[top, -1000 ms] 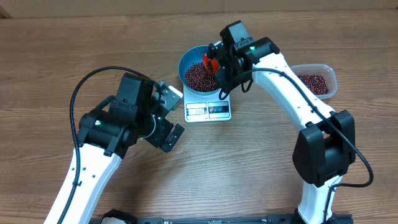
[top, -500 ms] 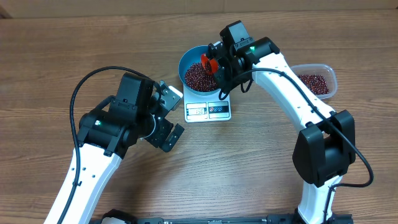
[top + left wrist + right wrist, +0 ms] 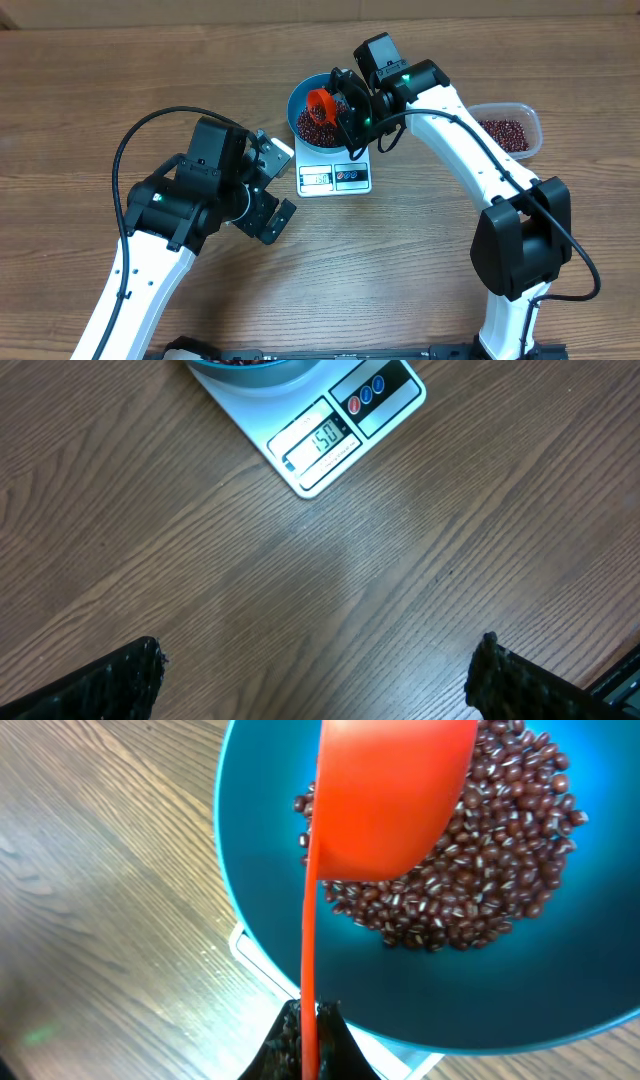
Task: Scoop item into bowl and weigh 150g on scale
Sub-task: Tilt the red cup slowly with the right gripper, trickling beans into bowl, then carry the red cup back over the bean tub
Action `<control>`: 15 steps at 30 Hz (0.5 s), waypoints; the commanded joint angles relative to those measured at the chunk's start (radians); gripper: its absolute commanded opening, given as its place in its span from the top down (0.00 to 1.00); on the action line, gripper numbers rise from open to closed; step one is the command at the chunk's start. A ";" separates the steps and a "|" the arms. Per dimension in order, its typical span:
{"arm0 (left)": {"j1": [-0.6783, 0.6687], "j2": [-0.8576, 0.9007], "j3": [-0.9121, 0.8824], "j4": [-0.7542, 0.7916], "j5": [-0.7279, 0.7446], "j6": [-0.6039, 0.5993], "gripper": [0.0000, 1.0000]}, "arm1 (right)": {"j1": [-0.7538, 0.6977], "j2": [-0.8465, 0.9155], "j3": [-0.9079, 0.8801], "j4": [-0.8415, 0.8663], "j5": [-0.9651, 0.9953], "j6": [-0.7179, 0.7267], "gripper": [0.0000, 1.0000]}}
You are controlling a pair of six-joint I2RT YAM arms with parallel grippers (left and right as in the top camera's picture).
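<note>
Brown wood-grain table (image 3: 80, 90) fills the view under even light

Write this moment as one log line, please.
right gripper: shut on orange plastic scoop; scoop: over round blue bowl of red-brown beans on white square scale; left gripper: open

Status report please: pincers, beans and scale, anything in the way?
Left pincer open, empty. Right pincer shut on orange scoop, above beans in blue bowl. Scale reads 150. No obstruction seen.
</note>
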 commanded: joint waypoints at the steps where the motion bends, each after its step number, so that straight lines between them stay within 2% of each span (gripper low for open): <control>1: 0.004 0.003 0.021 0.001 0.001 0.022 0.00 | -0.005 -0.062 0.029 -0.007 -0.046 0.058 0.96; 8: 0.004 0.003 0.021 0.001 0.001 0.022 0.00 | -0.063 -0.107 0.029 -0.032 -0.190 0.058 0.96; 15: 0.004 0.003 0.021 0.001 0.001 0.022 0.00 | -0.177 -0.171 0.029 -0.095 -0.194 0.076 0.96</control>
